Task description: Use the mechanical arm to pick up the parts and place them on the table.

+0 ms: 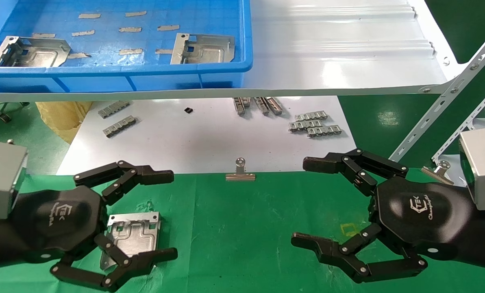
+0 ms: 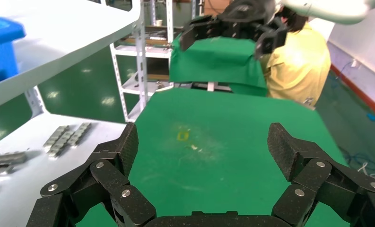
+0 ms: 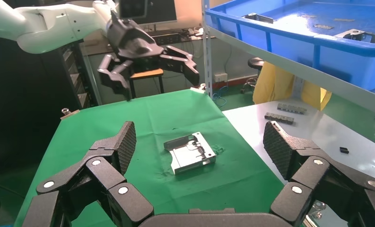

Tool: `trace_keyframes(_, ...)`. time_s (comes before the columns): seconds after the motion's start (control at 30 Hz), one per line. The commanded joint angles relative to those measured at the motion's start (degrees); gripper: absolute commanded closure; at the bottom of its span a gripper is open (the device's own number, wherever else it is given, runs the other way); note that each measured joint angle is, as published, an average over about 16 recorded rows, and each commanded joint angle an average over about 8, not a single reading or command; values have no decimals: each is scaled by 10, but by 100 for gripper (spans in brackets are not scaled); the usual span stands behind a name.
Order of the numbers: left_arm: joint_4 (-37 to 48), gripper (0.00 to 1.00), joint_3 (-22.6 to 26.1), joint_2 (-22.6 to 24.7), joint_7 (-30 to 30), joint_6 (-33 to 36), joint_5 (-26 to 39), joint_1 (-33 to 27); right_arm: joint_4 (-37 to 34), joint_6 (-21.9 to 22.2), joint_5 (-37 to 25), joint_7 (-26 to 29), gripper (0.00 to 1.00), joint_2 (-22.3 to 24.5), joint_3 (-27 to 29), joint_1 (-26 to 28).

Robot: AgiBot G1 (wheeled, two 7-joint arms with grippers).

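Hovering spread-fingered, our left gripper (image 1: 173, 215) clears the part (image 1: 134, 234) lying on the table (image 1: 242, 228), while our right gripper (image 1: 299, 203) waits open

A factory workshop: steel racking (image 1: 449, 118), a blue bin (image 1: 144, 79) of stamped parts (image 1: 203, 49), green-painted floor (image 1: 392, 118).

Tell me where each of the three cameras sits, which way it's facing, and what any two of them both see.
Head view: on the robot's head, looking forward and down at the green table and blue bin; both arms show, left gripper and right gripper open.
Left wrist view: behind the left gripper, facing across the table toward the raised right gripper.
Right wrist view: behind the right gripper, facing the left gripper.
Shared: head and right wrist views both show the part lying on the cloth.
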Motion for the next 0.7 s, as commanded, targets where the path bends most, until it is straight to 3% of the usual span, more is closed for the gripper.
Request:
trace_keyframes(0.03,-19,0,-11,-4,-12,-2,-6,10,0,0,0,0,0,0,0,0)
trace_keyframes(0.3,-71,0,-42,-15,-40,-8,-22,38,0,0,0,0,0,0,0,0)
trace_keyframes(0.7,-68,0,-40,-14,-39,-8,-22,37,0,0,0,0,0,0,0,0)
